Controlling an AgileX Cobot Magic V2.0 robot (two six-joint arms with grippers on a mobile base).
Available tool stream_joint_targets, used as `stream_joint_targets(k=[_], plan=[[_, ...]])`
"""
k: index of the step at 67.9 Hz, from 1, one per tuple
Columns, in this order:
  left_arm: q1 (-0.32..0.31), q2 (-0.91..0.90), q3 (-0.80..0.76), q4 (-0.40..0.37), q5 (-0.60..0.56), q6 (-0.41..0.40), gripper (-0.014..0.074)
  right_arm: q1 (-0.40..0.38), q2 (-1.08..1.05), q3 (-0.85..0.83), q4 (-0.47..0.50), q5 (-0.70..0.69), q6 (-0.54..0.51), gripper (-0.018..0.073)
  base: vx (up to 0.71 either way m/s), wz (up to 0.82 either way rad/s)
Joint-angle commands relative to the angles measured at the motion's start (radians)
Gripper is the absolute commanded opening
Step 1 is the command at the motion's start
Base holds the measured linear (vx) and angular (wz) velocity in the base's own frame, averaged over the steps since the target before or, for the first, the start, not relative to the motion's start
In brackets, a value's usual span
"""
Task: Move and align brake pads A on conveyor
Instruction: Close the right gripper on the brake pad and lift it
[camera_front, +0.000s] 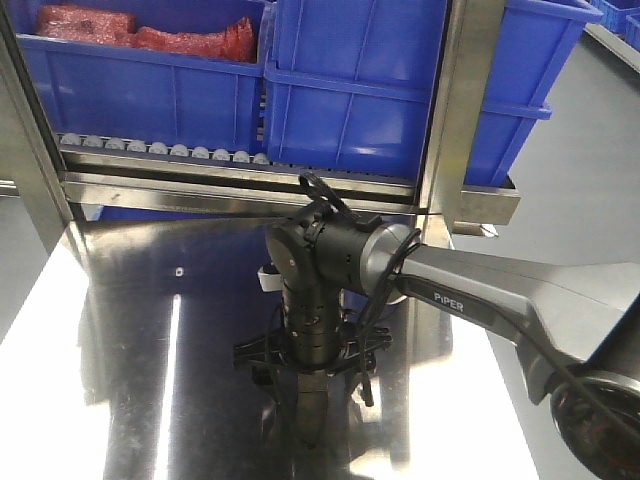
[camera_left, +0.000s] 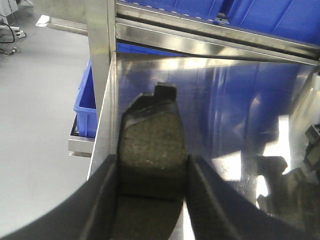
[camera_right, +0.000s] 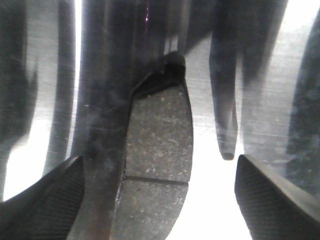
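Observation:
In the left wrist view, my left gripper (camera_left: 152, 161) is shut on a brake pad (camera_left: 152, 132). The pad's dark gritty face points up, and it is held well above the shiny steel tabletop (camera_left: 230, 115). In the right wrist view, my right gripper (camera_right: 159, 161) is open wide over a second brake pad (camera_right: 160, 130). This pad lies flat on the steel with its cross groove visible, nearer the left finger and touching neither. In the front view the right gripper (camera_front: 308, 415) points straight down at the tabletop (camera_front: 130, 330). The conveyor is in view at the back.
Blue bins (camera_front: 350, 90) stand at the back, one holding red bags (camera_front: 190, 40), above a row of small grey rollers (camera_front: 160, 150). A steel post (camera_front: 460, 110) rises at the back right. Another blue bin (camera_left: 85, 110) sits below the table's left edge.

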Motion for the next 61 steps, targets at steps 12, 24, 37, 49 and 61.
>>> stream_joint_targets(k=[12,24,37,49,61], plan=[[0.001,0.012,-0.021,0.01,-0.088,-0.001,-0.0006,-0.024,-0.053,-0.03,-0.022,0.021,0.003,0.0592,0.0,0.0],[0.001,0.012,-0.021,0.01,-0.088,-0.001,-0.0006,-0.024,-0.053,-0.03,-0.027,0.019,0.0,0.0592,0.0,0.0],[0.001,0.012,-0.021,0.01,-0.088,-0.001,-0.0006,-0.024,-0.041,-0.03,-0.029,0.014,-0.004,0.0592,0.0,0.0],[0.001,0.012,-0.021,0.01,-0.088,-0.001,-0.0006,-0.024,-0.034,-0.03,-0.03,0.012,-0.008,0.0589,0.0,0.0],[0.001,0.012,-0.021,0.01,-0.088,-0.001,-0.0006,-0.024,-0.034,-0.03,-0.033,0.01,-0.008,0.051,0.0,0.0]])
